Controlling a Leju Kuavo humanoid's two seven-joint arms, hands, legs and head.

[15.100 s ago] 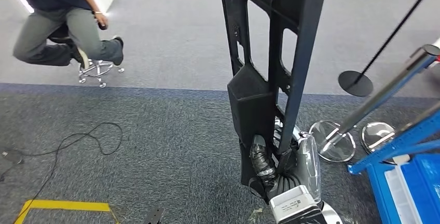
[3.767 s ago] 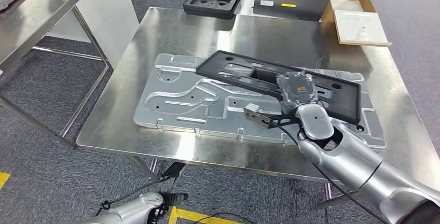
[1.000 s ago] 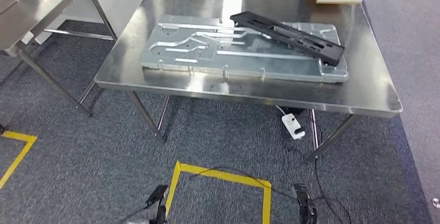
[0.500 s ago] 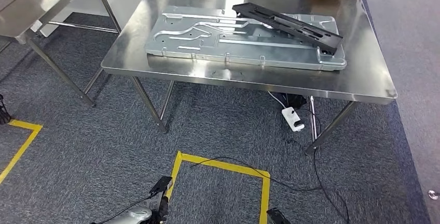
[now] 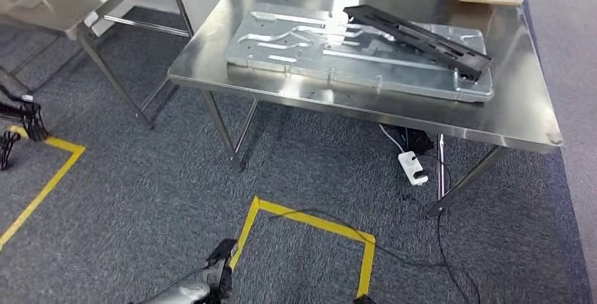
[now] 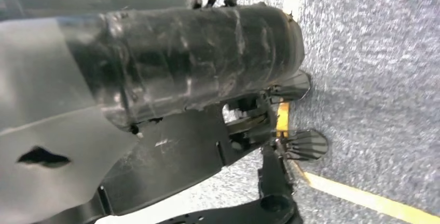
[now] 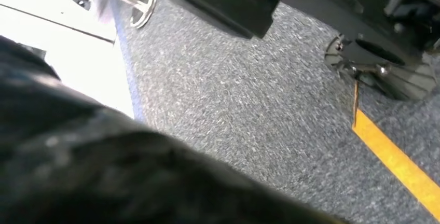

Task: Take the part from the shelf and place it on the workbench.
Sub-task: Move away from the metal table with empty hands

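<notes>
From my head the scene is evenly and brightly lit from above, and the steel workbench (image 5: 507, 107) throws back broad white glare near its far edge, washing out detail around the pressed metal plate (image 5: 352, 54). Soft shadows pool on the grey carpet (image 5: 141, 198) under the bench, with no hard edges. The straight table legs lean outward toward the frame's borders, a wide-lens stretch. At my left wrist, my left hand (image 6: 197, 63) sits so close that it is dark and soft, with dull sheen on its wrapping, while the carpet beyond is sharper. At my right wrist, my right hand (image 7: 104, 177) is a black, unfocused mass, and a blown-out white patch burns beside it.
</notes>
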